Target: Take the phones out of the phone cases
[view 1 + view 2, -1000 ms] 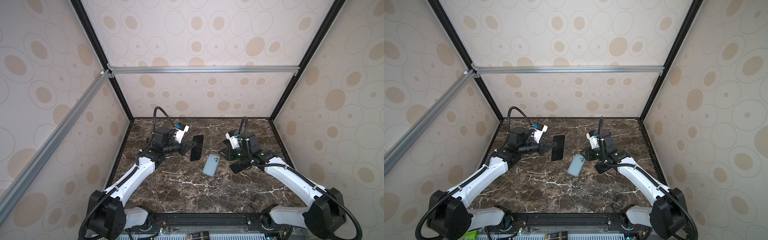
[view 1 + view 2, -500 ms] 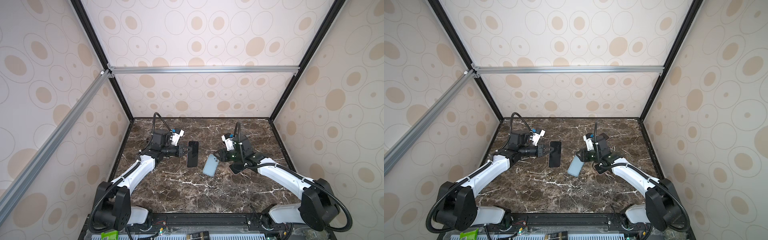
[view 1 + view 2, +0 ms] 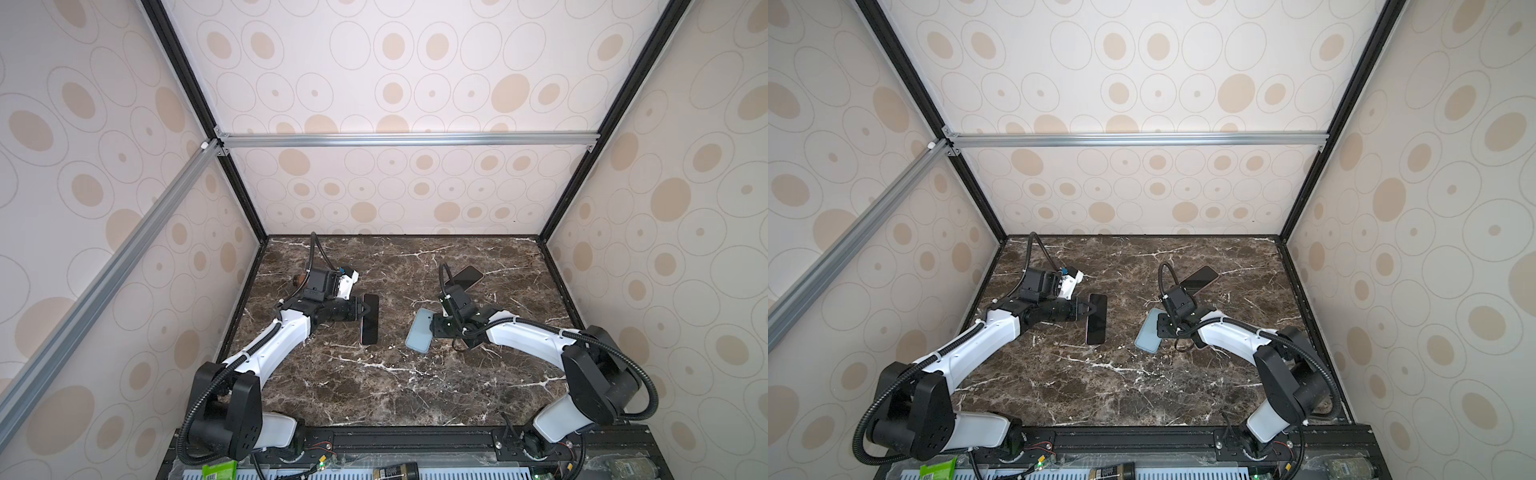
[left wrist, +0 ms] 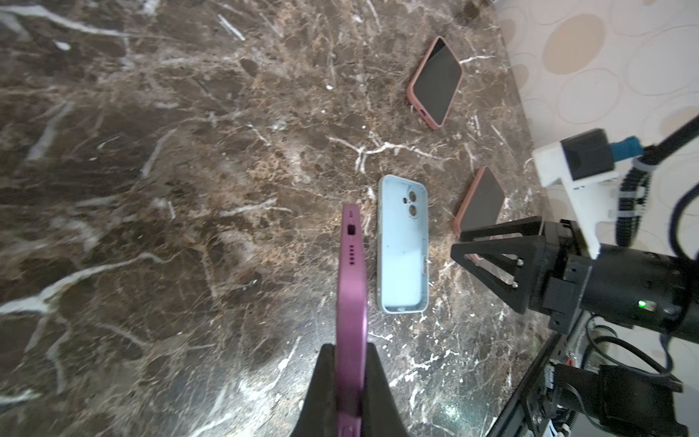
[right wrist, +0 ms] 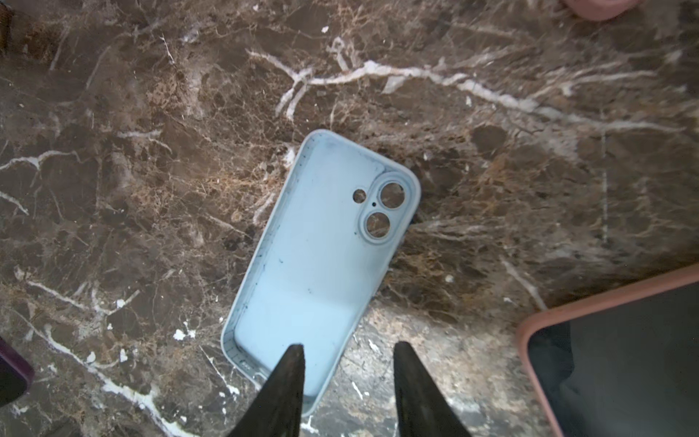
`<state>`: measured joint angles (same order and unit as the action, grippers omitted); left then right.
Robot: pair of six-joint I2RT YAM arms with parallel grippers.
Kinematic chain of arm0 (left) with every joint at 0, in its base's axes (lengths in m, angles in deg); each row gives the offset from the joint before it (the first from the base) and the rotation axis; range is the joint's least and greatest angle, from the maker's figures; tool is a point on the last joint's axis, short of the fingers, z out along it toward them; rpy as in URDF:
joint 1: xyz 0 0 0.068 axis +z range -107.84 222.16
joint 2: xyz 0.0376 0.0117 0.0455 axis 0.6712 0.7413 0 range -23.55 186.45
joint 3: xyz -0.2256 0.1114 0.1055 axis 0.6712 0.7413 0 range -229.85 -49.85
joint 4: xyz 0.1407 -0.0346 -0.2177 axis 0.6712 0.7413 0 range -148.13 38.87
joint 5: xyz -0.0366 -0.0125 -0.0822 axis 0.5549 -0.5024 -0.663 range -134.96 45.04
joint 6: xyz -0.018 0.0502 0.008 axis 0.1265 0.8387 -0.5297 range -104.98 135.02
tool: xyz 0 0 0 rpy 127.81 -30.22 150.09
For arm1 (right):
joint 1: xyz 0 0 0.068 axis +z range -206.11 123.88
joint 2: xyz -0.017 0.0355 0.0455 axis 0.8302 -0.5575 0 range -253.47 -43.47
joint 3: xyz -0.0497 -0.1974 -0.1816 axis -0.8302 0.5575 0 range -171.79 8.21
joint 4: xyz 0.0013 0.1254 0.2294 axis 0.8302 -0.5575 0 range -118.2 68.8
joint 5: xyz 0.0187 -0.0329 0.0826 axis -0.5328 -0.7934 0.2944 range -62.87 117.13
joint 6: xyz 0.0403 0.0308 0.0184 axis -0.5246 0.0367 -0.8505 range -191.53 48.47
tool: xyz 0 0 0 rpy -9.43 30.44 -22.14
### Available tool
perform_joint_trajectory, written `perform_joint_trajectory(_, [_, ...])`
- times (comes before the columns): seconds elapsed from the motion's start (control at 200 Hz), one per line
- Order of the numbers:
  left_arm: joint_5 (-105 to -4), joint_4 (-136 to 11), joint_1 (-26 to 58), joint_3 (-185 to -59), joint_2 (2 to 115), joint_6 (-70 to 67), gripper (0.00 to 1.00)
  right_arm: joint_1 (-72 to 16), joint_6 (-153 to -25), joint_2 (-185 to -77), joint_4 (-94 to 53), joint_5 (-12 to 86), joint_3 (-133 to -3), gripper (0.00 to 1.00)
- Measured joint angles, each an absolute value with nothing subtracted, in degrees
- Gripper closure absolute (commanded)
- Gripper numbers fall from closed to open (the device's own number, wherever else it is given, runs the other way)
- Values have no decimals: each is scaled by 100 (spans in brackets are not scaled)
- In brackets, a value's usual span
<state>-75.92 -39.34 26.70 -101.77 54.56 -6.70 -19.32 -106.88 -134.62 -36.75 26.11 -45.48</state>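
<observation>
Slim purple-edged phone [image 3: 370,320] freed; pale-blue silicone case [image 5: 317,265] lies empty.
Left gripper [image 4: 350,350], clamping the phone, has sunk centre-left; right gripper [image 5: 350,345] gapes above the case.

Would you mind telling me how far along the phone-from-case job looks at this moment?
Done: the blue case lies empty on the marble table, so the phone is out. In hand: the left hand is shut on the purple phone; the right hand stands open over one end of the case. Left: probably setting the phone down and letting go. Two other phones sit in pink cases.
</observation>
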Motion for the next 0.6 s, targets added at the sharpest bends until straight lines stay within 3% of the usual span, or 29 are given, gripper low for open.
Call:
perform_joint_trajectory(0.065, [-7288,-3779,2670,-10190,5429,-773,100,-1877,-10697,-13657,-3756,2646,-4839,69])
perform_joint_trajectory(0.235, [-6958,-3554,2674,-10306,5431,-1052,100,-1748,-10695,-14144,-3959,2725,-5748,71])
perform_joint_trajectory(0.36, [-7194,-3565,2678,-10461,5613,-1065,100,-1595,-10730,-14157,-3786,2943,-5722,72])
perform_joint_trajectory(0.6, [-7955,-3849,2678,-10368,5698,-1033,100,-1490,-10874,-14367,-3587,3496,-5680,87])
